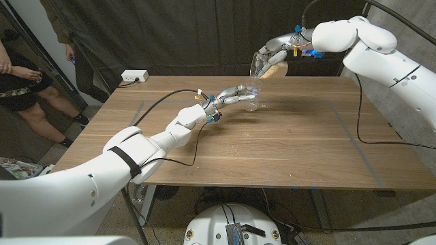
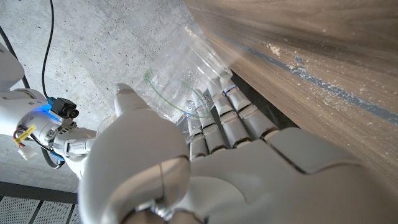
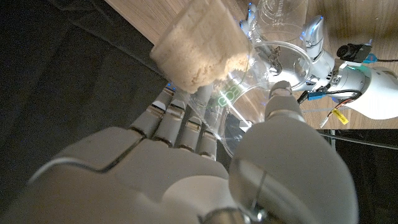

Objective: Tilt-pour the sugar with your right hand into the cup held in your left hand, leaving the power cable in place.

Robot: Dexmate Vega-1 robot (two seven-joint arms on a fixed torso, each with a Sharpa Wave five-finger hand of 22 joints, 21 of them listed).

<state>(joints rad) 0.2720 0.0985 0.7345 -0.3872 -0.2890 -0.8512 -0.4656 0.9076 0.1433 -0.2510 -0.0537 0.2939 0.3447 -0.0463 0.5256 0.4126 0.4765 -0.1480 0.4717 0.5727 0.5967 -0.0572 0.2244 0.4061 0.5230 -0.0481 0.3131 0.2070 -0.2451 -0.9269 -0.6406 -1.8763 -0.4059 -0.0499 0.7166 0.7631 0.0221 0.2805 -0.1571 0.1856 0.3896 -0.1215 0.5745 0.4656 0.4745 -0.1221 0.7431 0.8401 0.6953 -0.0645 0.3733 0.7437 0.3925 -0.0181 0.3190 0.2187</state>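
Right robot hand (image 1: 274, 56) grips the sugar cup (image 3: 205, 56), tilted above the desk's (image 1: 286, 143) far edge. Left robot hand (image 1: 235, 94) holds clear cup (image 1: 250, 103) low, in the air above the desk. Cable (image 1: 158, 102) beside the left arm.

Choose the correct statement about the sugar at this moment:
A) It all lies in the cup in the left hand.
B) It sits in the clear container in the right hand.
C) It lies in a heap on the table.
B: the sugar sits inside the tilted clear container that the right hand holds.
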